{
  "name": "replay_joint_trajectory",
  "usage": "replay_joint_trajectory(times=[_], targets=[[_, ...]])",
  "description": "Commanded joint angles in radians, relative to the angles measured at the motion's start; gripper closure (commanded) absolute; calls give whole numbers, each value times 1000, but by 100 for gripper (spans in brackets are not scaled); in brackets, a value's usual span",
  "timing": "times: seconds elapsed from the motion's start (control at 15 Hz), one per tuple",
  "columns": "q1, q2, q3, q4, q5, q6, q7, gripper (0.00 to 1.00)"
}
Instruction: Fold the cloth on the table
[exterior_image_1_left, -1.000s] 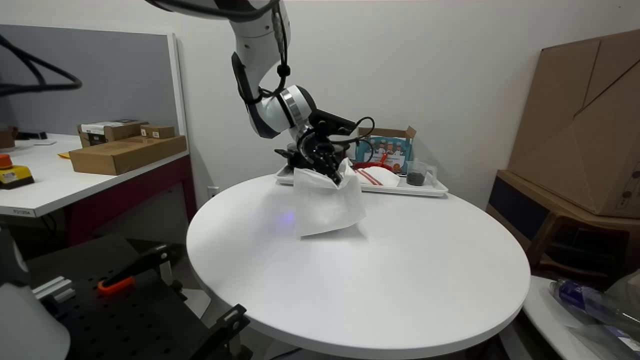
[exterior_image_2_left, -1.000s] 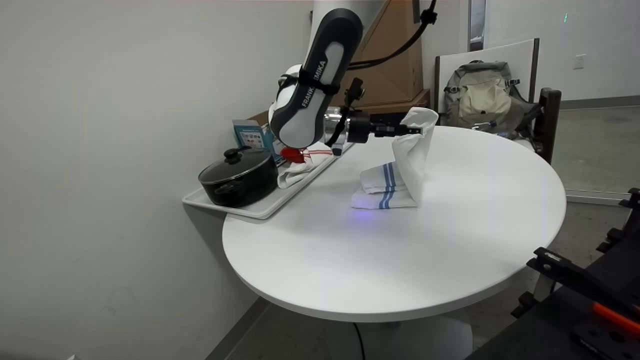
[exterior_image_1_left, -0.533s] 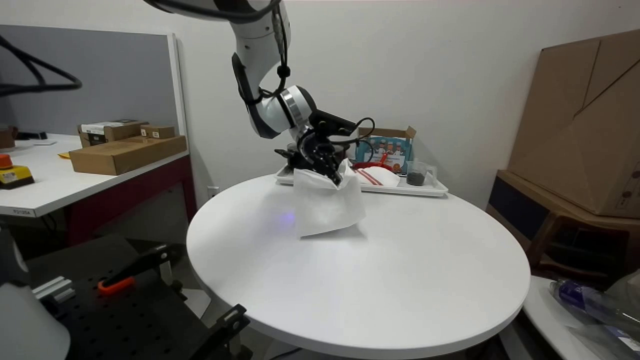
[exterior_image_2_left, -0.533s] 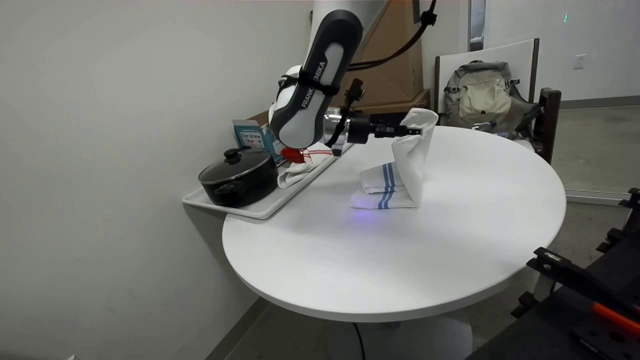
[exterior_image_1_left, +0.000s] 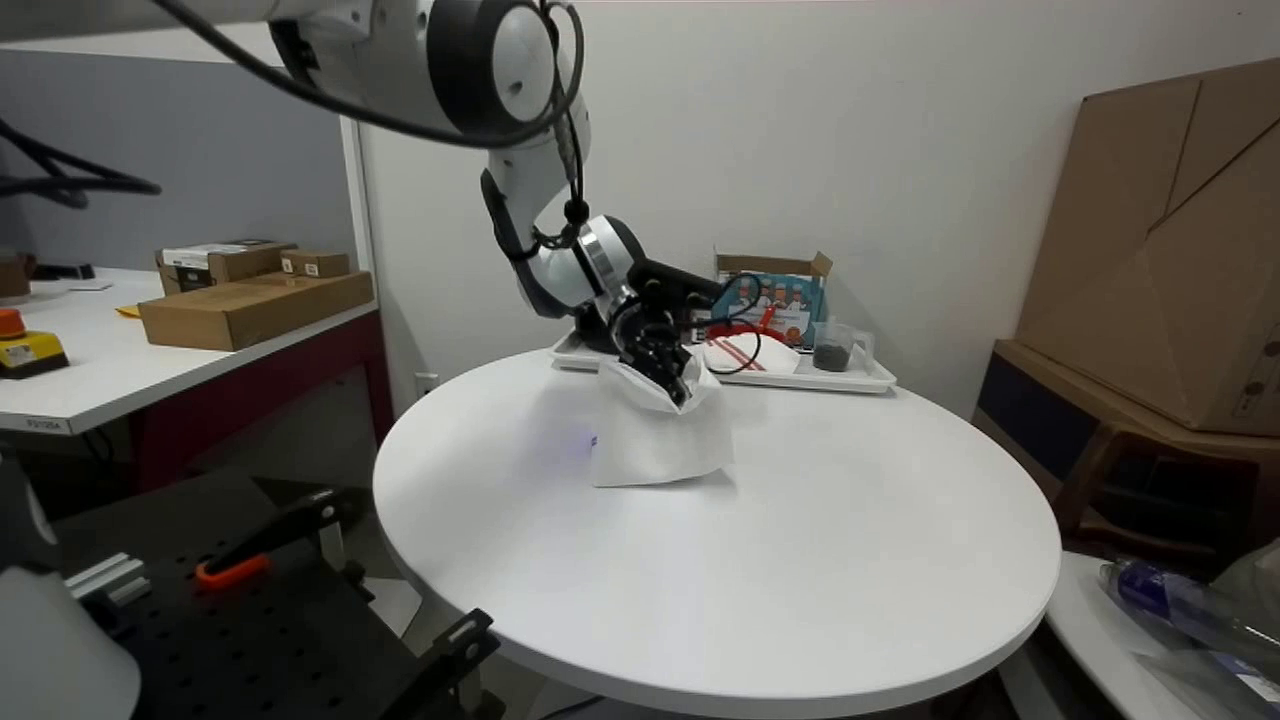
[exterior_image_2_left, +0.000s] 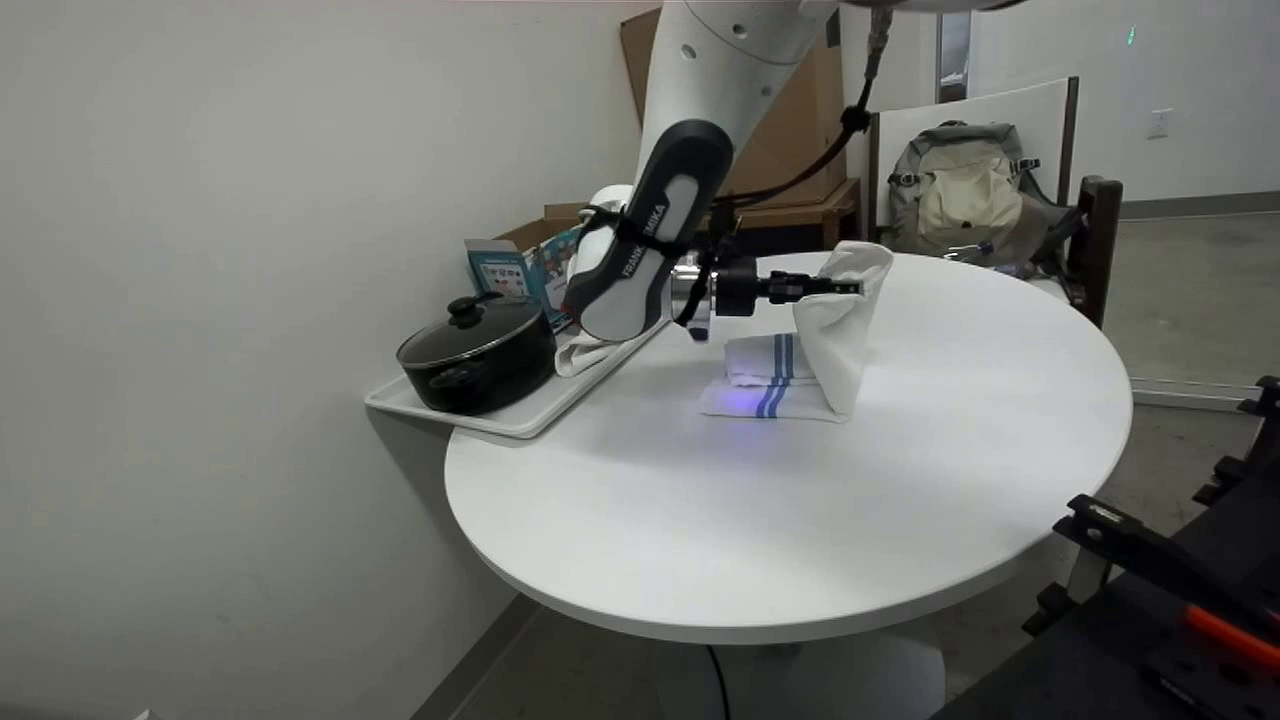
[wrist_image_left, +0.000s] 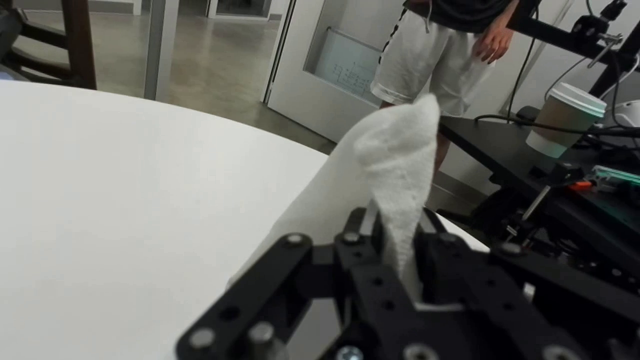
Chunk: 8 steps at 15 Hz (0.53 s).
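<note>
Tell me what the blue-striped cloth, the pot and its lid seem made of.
Blue-striped cloth: matte fabric, perhaps cotton; it drapes softly.
Pot: likely black-coated metal, judging by its dull sheen.
Lid: possibly tinted glass, smooth, dark, with a thin pale rim.

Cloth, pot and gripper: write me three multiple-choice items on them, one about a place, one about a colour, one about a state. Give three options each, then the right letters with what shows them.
1. Where does the pot stand?
A. On the chair
B. On the tray
C. On the floor

2. What colour are the stripes on the cloth on the table?
A. Blue
B. Green
C. Yellow

3. How is the gripper?
A. Wide open, holding nothing
B. Shut on the pot's handle
C. Shut on the cloth

Right letters:
1. B: an exterior view shows the pot resting inside the tray's rim.
2. A: the stripes show blue on the folded part in an exterior view.
3. C: the wrist view shows the cloth pinched between the fingers.
</note>
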Motion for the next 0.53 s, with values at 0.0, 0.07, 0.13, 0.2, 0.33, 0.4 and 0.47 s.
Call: replay_joint_trajectory(times=[0.0, 0.07, 0.13, 0.2, 0.33, 0.4, 0.47], targets=[[28, 169, -31, 237, -7, -100, -96, 89], [32, 192, -35, 271, -12, -109, -116, 89], [34, 206, -37, 293, -13, -114, -127, 89], [37, 206, -36, 301, -15, -112, -138, 90], [41, 186, -29, 297, -15, -100, -152, 60], [39, 175, -54, 242, 19, -63, -111, 79], [44, 175, -56, 255, 20, -63, -118, 72]])
